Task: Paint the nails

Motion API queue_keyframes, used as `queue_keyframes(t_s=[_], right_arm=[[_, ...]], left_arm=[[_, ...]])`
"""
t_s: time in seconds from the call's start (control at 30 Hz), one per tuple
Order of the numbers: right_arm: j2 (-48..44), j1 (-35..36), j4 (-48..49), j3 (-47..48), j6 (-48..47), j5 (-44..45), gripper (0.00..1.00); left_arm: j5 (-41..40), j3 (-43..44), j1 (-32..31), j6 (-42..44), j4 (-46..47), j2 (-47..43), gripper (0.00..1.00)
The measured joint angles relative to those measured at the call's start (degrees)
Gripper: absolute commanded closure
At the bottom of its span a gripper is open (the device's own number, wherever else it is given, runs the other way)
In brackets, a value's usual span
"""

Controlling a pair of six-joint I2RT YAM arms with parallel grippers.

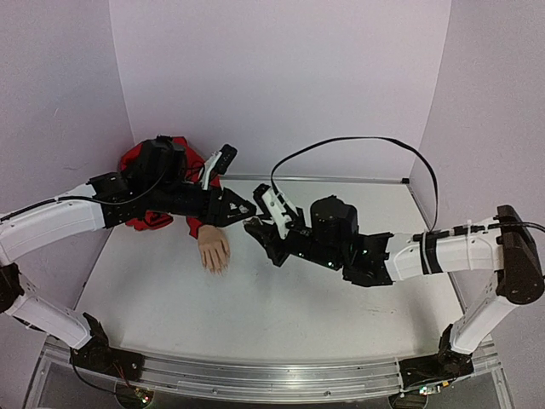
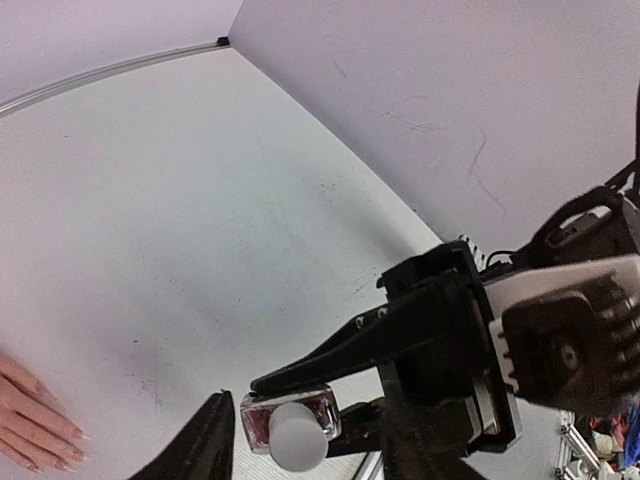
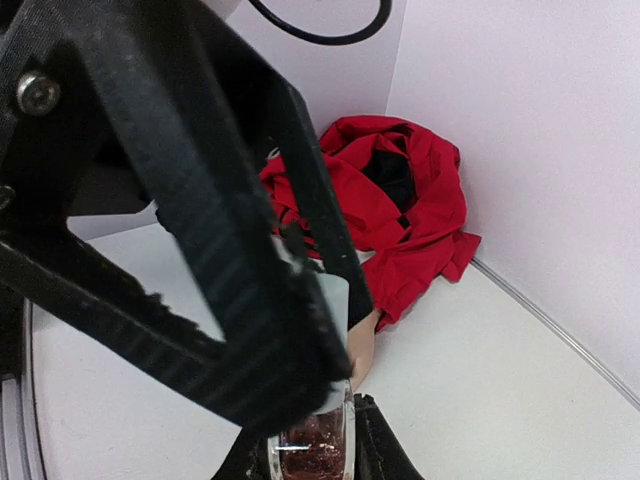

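Nails [image 2: 60, 450] apart from both tools' [image 1: 252, 217] shared polish bottle [image 2: 288, 420].

I count one mannequin hand [image 1: 213, 250], one red sleeve [image 1: 145, 170], one polish bottle [image 2: 288, 420], and my two grippers, left [image 2: 270, 415] and right [image 1: 258, 228].

Black ribbed fingers [image 3: 250, 300] of the right gripper [image 3: 300, 400] fill the left and centre of the right wrist view, angled down toward a small glass bottle [image 3: 315, 450] of dark pinkish-red polish at the bottom edge. A pale white cap [image 3: 332, 300] shows just beside the finger edge, above the bottle. Two dark tips flank the bottle at its sides. Beyond, a crumpled red fabric sleeve [image 3: 400, 215] lies against the pale wall corner, with a strip of flesh-coloured mannequin hand [image 3: 362, 345] emerging beneath it onto the white table [image 3: 500, 390]. A black cable [image 3: 320, 30] loops at the top.
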Motion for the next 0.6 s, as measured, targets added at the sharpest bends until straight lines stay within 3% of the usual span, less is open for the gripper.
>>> queue_keyframes(t_s=[0.13, 0.27, 0.37, 0.6], right_arm=[[1.97, 1.60, 0.09, 1.05, -1.36, 4.28, 1.00], [2.32, 2.29, 0.90, 1.20, -2.14, 7.78, 1.00], [2.34, 2.38, 1.81, 1.20, -2.47, 9.79, 1.00], [2.67, 2.71, 2.56, 1.57, -2.64, 11.69, 1.00]], left_arm=[[-1.60, 0.11, 0.00, -0.94, 0.04, 0.66, 0.72], [-2.05, 0.26, -0.04, -1.70, 0.52, 1.33, 0.63], [-2.21, 0.26, -0.15, -1.97, 0.50, 1.73, 0.63], [-3.13, 0.26, -0.15, -1.95, 0.59, 1.77, 0.91]])
